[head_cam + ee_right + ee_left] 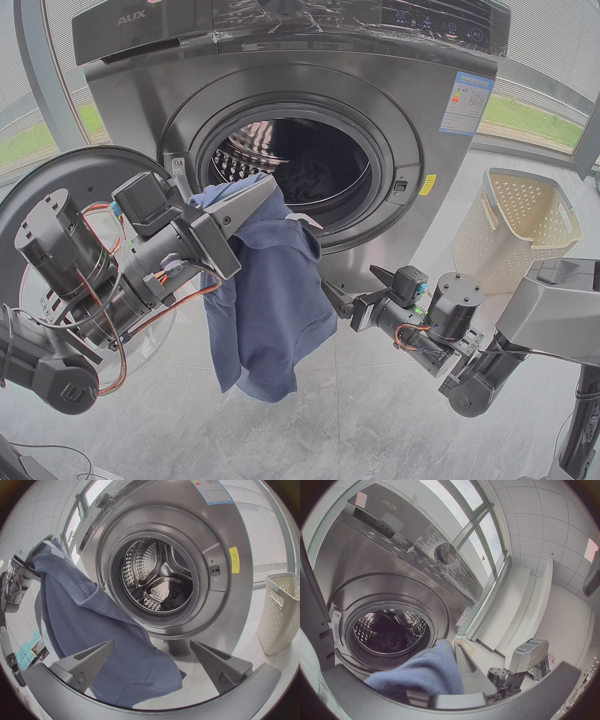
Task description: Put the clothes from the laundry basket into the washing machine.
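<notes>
A blue shirt (269,300) hangs in front of the washing machine (400,106), pinched at its top by my left gripper (259,194), which is shut on it just outside the open drum (300,156). The cloth (425,670) lies bunched between that gripper's fingers, and it (93,614) droops down toward the floor. Dark clothing (175,597) lies inside the drum. My right gripper (151,650) is open, low in front of the machine, close beside the shirt's right side with nothing between its fingers (337,297). The cream laundry basket (519,225) stands to the machine's right.
The round door (75,181) is swung open to the left, behind my left arm. Grey tiled floor (350,425) stretches in front of the machine. Windows run behind and beside it.
</notes>
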